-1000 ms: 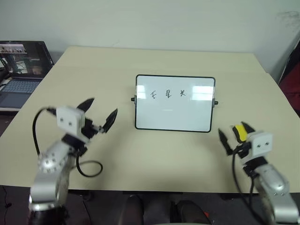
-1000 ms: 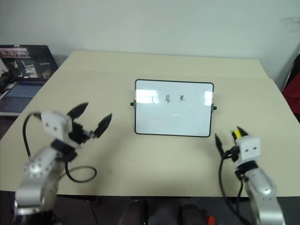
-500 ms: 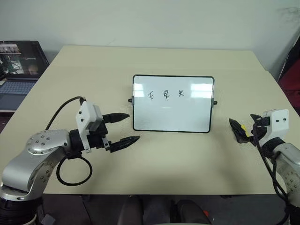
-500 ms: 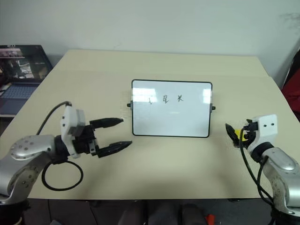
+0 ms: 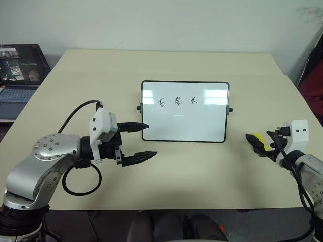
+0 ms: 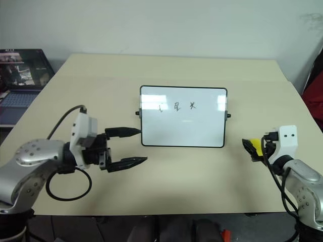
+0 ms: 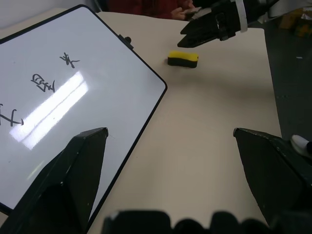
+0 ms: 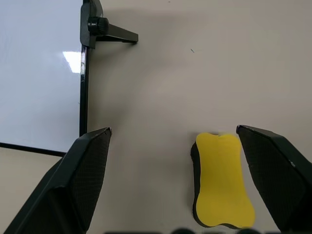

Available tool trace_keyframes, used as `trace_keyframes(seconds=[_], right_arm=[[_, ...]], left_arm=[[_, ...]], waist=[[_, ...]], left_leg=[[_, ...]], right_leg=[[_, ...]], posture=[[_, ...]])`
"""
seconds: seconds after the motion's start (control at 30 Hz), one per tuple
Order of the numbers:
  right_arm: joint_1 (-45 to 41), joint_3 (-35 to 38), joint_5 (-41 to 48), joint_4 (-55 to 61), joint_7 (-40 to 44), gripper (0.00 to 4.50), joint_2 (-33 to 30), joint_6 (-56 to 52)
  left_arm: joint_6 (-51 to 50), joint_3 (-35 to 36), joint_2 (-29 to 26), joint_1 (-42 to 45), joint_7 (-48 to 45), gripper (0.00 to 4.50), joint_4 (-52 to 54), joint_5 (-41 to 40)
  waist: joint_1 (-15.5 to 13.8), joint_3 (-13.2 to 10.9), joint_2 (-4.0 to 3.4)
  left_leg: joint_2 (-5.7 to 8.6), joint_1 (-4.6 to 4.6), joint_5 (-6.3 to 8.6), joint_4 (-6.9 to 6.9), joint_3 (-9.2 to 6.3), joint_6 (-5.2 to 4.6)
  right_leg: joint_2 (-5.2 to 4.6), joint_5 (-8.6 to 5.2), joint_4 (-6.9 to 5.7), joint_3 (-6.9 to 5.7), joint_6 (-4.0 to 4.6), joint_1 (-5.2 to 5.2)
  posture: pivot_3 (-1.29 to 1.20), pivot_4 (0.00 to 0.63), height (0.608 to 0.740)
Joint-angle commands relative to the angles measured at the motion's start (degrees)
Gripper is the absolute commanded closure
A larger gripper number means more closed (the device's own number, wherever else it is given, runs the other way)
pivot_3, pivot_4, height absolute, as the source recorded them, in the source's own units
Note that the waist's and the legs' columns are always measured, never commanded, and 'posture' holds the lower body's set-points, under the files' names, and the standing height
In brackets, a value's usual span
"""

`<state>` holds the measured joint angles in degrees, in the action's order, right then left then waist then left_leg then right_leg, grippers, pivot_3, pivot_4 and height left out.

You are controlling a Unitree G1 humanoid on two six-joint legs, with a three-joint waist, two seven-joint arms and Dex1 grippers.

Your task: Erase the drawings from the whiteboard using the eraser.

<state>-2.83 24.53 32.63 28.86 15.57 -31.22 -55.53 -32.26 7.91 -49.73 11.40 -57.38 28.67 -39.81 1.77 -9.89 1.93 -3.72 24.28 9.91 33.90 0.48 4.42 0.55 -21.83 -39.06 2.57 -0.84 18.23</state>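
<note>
The small yellow-topped, black-bottomed oblong eraser (image 8: 222,179) lies on the beige desk (image 5: 192,171) right of the whiteboard (image 5: 184,111), between my right pincer's (image 8: 185,180) spread fingers; light, slightly soft, I'd pinch its narrow waist.

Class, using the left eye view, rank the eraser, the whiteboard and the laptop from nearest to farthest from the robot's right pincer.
1. The eraser: on the table right at the right pincer.
2. The whiteboard: mid-table, to the pincer's left.
3. The laptop: off the table's far left edge.
</note>
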Motion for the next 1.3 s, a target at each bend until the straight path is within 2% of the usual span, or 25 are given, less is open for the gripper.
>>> trace_keyframes(seconds=[0.03, 0.8, 1.3], right_arm=[[-0.5, 0.9, -1.2, -0.6, -0.3, 0.01, -1.9, 0.2], [-9.0, -4.6, -7.9, -17.3, 1.3, 0.01, -5.3, 0.6], [-10.6, -6.1, -9.9, -20.9, 4.1, 0.01, -5.9, 1.0]], left_arm=[[0.6, -0.5, -0.1, 0.8, -0.4, 0.00, 1.4, 0.4], [1.6, -2.5, 1.2, 0.5, -0.6, 0.00, 4.7, 0.1], [3.1, -2.7, 1.4, -0.5, -1.4, 0.00, 4.1, 1.0]], waist=[[0.0, 0.0, 0.00], [0.0, 0.0, -0.03], [0.0, 0.0, -0.04]], left_leg=[[0.00, 0.00, 0.00, 0.00, 0.00, 0.00], [0.00, 0.02, 0.00, 0.02, 0.00, 0.00], [0.00, 0.02, 0.00, 0.03, 0.00, 0.00]], right_leg=[[0.00, 0.00, 0.00, 0.00, 0.00, 0.00], [0.03, 0.00, 0.00, 0.01, 0.01, 0.00], [0.04, 0.01, 0.00, 0.01, 0.01, 0.00]], posture=[[0.00, 0.150, 0.740], [0.00, 0.150, 0.740], [0.00, 0.150, 0.740]])
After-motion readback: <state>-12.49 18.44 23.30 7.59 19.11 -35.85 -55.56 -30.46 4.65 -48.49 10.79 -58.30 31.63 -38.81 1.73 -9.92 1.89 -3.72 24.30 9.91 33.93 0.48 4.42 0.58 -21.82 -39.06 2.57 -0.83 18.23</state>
